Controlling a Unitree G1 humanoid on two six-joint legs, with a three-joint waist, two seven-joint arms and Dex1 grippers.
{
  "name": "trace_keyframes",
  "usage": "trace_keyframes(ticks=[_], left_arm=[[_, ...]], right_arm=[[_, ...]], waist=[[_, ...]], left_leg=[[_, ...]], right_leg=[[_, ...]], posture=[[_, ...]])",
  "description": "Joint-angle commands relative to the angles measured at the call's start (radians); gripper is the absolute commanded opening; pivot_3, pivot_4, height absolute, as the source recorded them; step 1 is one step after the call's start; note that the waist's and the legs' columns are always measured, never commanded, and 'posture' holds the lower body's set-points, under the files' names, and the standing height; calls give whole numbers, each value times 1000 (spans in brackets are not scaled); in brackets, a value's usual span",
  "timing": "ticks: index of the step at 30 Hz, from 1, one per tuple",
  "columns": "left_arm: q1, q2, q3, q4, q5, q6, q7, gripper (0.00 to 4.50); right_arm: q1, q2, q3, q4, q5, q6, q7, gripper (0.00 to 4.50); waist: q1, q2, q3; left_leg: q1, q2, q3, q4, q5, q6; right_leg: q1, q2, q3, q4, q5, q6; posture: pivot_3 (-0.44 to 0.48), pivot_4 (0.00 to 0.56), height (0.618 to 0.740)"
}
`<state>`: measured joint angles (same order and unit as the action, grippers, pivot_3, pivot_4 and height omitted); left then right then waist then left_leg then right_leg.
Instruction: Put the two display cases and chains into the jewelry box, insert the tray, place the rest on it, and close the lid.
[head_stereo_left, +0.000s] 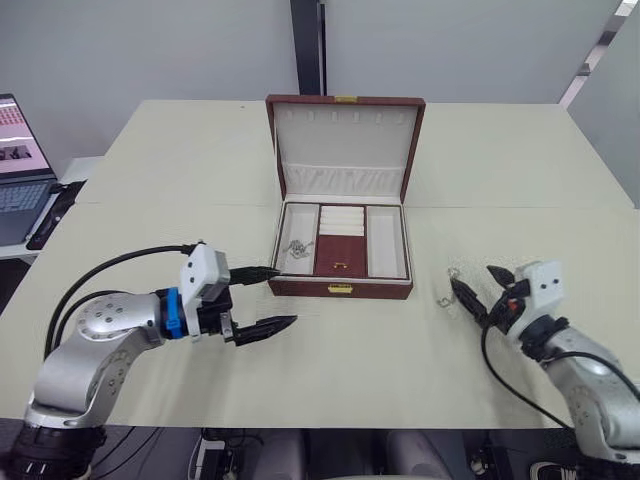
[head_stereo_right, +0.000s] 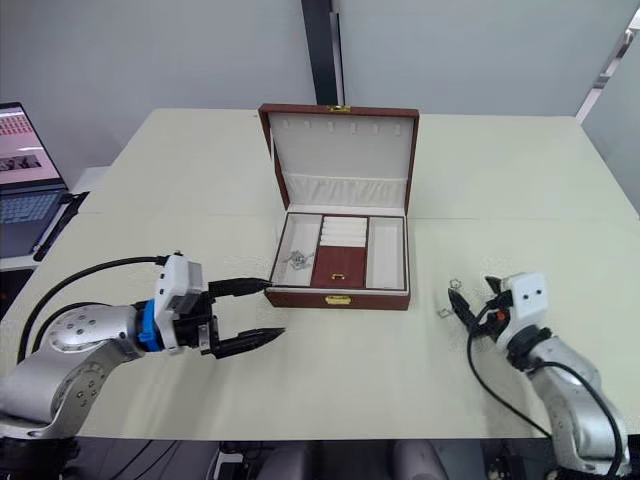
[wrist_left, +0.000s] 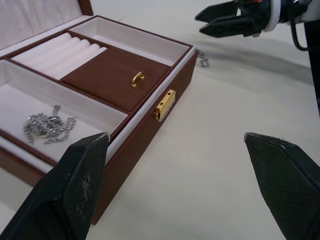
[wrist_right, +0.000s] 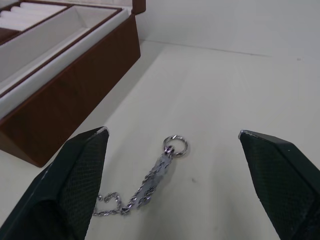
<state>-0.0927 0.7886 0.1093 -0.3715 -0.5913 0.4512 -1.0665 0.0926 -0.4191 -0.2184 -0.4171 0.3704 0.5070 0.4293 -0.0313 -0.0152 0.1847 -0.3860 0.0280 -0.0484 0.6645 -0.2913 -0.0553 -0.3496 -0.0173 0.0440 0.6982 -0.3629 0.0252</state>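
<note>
The jewelry box (head_stereo_left: 340, 288) stands open at the table's middle, its lid (head_stereo_left: 345, 145) upright behind it. The tray (head_stereo_left: 386, 255) sits inside the box, with a pile of chains (wrist_left: 47, 125) in its left section. One more chain (wrist_right: 150, 185) lies on the table to the right of the box. My right gripper (head_stereo_left: 471, 275) is open just beside and over this chain, holding nothing. My left gripper (head_stereo_left: 287, 296) is open and empty at the box's front left corner. The two display cases are out of view.
A laptop (head_stereo_left: 20, 160) sits on a side surface off the table's left edge. Bare tabletop (head_stereo_left: 380, 360) stretches in front of the box between my two arms.
</note>
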Motion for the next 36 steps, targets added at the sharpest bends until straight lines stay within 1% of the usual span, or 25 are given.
trace_keyframes(ticks=[1, 6, 11, 17, 21, 22, 24, 28, 36], left_arm=[[-30, -2, -30, -42, -19, -3, -30, 4500], [-35, -9, -58, -39, -5, -16, -46, 4500], [-17, -19, -72, -36, 9, -40, -53, 4500], [3, -30, -76, -22, 27, -72, -61, 4500], [3, -31, -71, -4, 31, -86, -68, 4500], [2, -30, -70, 0, 31, -88, -70, 4500], [-1, -29, -68, 7, 30, -91, -72, 4500], [-9, -30, -67, 9, 22, -84, -69, 4500], [-21, -39, -71, -20, 7, -61, -40, 4500]], right_arm=[[38, 36, 51, -69, -70, -26, -80, 4421], [63, 74, 117, -58, -135, -59, -118, 4421], [46, 98, 161, -14, -181, -73, -145, 4421], [37, 107, 197, 35, -222, -58, -158, 4421], [39, 119, 192, 40, -221, -39, -162, 4421], [40, 125, 188, 38, -213, -34, -160, 4259], [40, 132, 185, 35, -204, -25, -155, 3798], [42, 134, 183, 36, -207, 1, -152, 2496], [30, 131, 164, 42, -207, 10, -145, 623]], waist=[[0, 0, 0], [-2, 0, 0], [-1, 0, 0], [-1, -1, -1], [-1, -1, -1], [-1, -2, -1], [-1, -2, -2], [-1, -2, -2], [-1, -2, -2]], left_leg=[[0, 0, 0, 0, 0, 0], [1, 0, 0, 0, 0, 0], [1, 0, 0, 0, 0, 0], [1, 0, 0, 0, 0, 0], [4, 0, 0, 0, 0, -1], [5, 0, -1, 0, 0, -1], [5, 0, -1, 0, 0, -1], [5, 0, -1, 0, 0, -1], [5, 0, -2, 0, 0, 0]], right_leg=[[0, 0, 0, 0, 0, 0], [0, 0, 0, 0, 0, 0], [0, 0, 0, 0, 0, 0], [1, 0, 0, 0, 0, 0], [3, 1, 0, 1, 0, 0], [4, 1, 0, 1, 0, 0], [5, 1, -1, 1, 0, 0], [5, 1, -1, 1, 0, 0], [5, 1, -1, 1, 0, 0]], posture=[[0, 150, 740], [0, 150, 740], [0, 150, 740], [0, 150, 740], [0, 150, 740], [0, 150, 740], [0, 150, 740], [0, 150, 740], [0, 150, 740]])
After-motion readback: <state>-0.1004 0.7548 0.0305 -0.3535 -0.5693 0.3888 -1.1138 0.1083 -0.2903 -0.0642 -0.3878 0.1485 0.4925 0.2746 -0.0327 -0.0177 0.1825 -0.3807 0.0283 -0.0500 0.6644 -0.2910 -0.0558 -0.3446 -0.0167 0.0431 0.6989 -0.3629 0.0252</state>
